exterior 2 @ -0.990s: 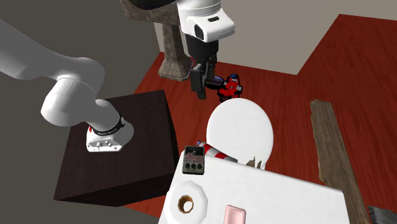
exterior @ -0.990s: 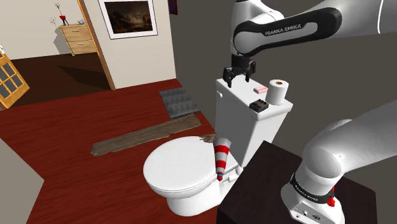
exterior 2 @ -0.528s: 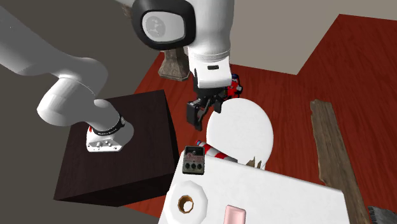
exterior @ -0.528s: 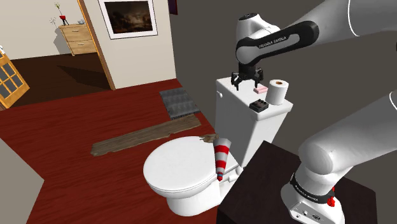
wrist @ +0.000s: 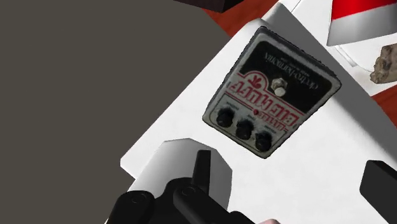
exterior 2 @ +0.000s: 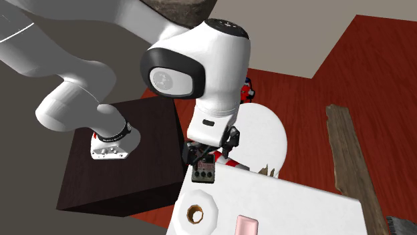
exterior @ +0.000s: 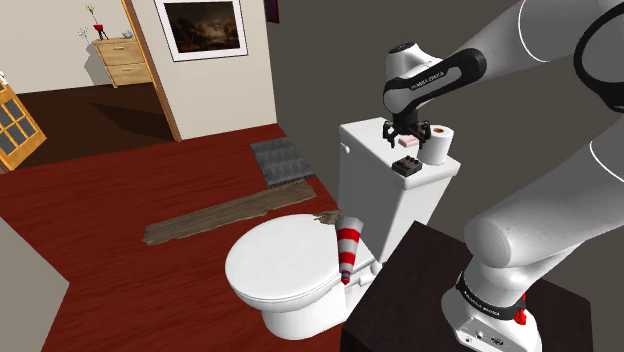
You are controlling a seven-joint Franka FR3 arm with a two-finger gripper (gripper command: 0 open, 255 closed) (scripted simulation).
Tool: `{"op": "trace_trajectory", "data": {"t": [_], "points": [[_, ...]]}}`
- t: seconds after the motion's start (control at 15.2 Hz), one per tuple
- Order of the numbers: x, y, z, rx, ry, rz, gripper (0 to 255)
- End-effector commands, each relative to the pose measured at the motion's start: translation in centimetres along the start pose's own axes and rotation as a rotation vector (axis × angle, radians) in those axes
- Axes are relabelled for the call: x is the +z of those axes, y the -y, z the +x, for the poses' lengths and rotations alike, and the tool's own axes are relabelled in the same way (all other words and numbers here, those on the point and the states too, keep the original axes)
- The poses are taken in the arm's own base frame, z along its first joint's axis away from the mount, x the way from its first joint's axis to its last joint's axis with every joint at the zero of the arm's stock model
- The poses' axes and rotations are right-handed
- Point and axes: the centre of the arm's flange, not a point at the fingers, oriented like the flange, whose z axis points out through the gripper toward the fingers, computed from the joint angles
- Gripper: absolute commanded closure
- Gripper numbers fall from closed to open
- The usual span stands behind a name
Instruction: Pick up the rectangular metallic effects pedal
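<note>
The effects pedal (exterior: 408, 168) is a small dark rectangular box with three black knobs and red lettering. It lies flat near a corner of the white toilet tank lid (exterior: 368, 140). My gripper (exterior: 408, 134) hangs open just above the lid, slightly behind the pedal in the shoulder view. In the second exterior view the gripper (exterior 2: 209, 151) hovers right over the pedal (exterior 2: 203, 172). The wrist view has the pedal (wrist: 272, 92) ahead of the gripper (wrist: 289, 184), whose fingers (wrist: 202, 168) stand wide apart and touch nothing.
A toilet roll (exterior: 436, 143) and a pink soap bar (exterior: 408, 142) sit on the lid close to the gripper. Below are the closed toilet seat (exterior: 280, 262), a red-and-white striped cone (exterior: 348, 250), a wooden plank (exterior: 230, 215) and the dark stand (exterior: 430, 290).
The arm has swung toward the shoulder view's right and come down over the tank lid, ending just above the pedal. The fingers stay open.
</note>
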Motion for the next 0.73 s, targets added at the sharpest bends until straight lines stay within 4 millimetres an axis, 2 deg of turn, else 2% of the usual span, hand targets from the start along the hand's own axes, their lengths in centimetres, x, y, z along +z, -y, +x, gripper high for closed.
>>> {"op": "trace_trajectory", "data": {"t": [0.0,0.46,0.59,0.66], "points": [[1.2,-1.2,0.8,0.080,0.007,-0.019,0],[4.7,-0.5,0.0,0.080,0.007,-0.019,0],[5.0,-0.5,-0.1,0.080,0.007,-0.019,0],[5.0,-0.6,0.0,0.080,0.007,-0.019,255]]}}
